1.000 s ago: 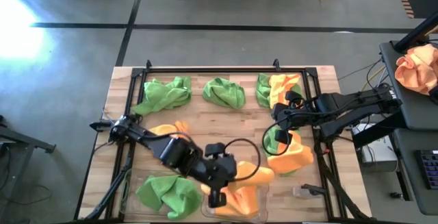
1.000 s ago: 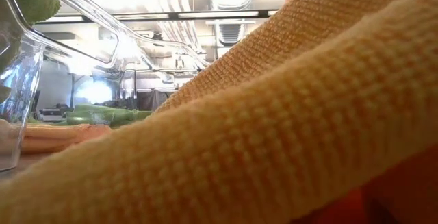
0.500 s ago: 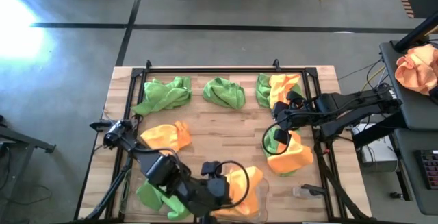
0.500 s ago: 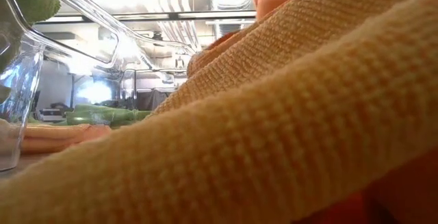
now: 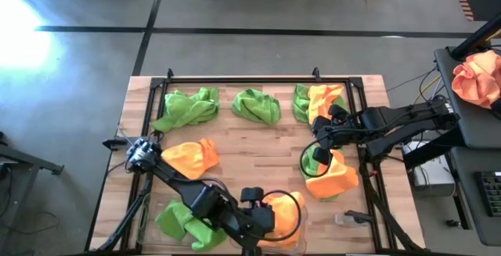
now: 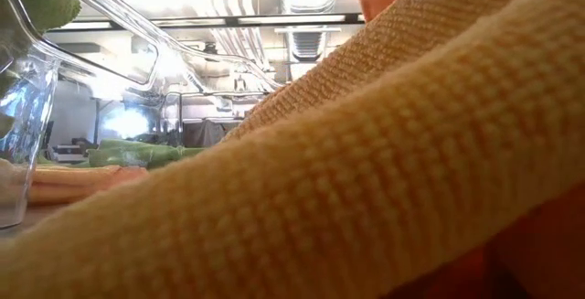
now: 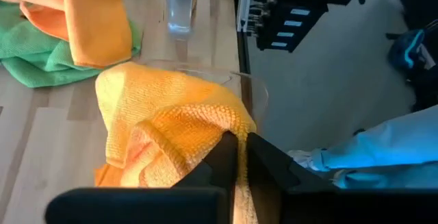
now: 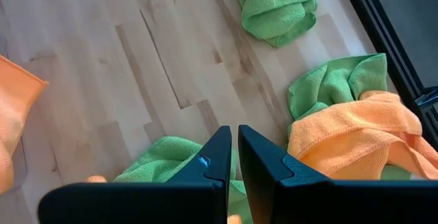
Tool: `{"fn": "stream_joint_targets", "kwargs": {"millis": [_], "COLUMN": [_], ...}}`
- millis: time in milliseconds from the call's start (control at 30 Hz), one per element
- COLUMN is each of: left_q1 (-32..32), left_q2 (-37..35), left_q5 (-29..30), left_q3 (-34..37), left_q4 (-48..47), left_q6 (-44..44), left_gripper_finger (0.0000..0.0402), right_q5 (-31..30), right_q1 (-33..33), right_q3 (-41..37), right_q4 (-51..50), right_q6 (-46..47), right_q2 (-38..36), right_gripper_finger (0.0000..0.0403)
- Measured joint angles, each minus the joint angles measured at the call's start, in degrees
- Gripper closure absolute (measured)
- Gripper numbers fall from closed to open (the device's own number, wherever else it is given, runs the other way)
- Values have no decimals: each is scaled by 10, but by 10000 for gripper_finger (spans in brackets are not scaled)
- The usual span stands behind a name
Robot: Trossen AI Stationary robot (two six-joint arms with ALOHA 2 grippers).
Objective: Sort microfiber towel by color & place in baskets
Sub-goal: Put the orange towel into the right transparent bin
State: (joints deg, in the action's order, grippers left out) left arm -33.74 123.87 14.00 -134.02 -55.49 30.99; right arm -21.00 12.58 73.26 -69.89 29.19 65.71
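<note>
I have the left gripper (image 7: pixel 239 157) high over the basket (image 7: pixel 254 92) at the near edge of the tabletop (image 5: pixel 258 142), its fingers nearly pressed together on a fold of the orange towel (image 7: pixel 168 125). The towel sits bunched inside the clear basket wall, so I judge this grip is there to lower it in with its own color. The neighbouring basket (image 5: pixel 150 217) takes a green towel (image 5: pixel 188 221), which keeps the two colors apart.

The right gripper (image 8: pixel 231 157) hangs with fingers pressed together, holding nothing, over a mixed green and orange pile (image 5: pixel 329 170) on the right side.

The towels are fuzzy, crumpled and limp. Unsorted ones remain: three green heaps (image 5: pixel 254 103) along the far edge and one orange (image 5: pixel 190 156) near the left.
</note>
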Motion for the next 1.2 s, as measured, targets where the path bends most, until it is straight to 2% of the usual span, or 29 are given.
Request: {"fn": "stream_joint_targets", "kwargs": {"millis": [267, 467, 767, 900, 1200], "left_q1": [0, 0, 1, 8, 41], "left_q2": [0, 0, -4, -21, -38], "left_q5": [0, 2, 109, 121, 175], "left_q3": [0, 0, 1, 7, 49], "left_q4": [-9, -73, -355, -329, -347], "left_q6": [8, 3, 70, 54, 57], "left_gripper_finger": [299, 258, 253, 253, 253], "right_q5": [5, 17, 56, 56, 60], "right_q1": [0, 0, 0, 0, 0], "right_q3": [-28, -49, -71, -77, -79], "right_q4": [1, 0, 0, 1, 3], "right_q6": [4, 5, 4, -8, -66], "right_q2": [0, 0, 0, 0, 0], "right_gripper_finger": [381, 381, 381, 381, 381]}}
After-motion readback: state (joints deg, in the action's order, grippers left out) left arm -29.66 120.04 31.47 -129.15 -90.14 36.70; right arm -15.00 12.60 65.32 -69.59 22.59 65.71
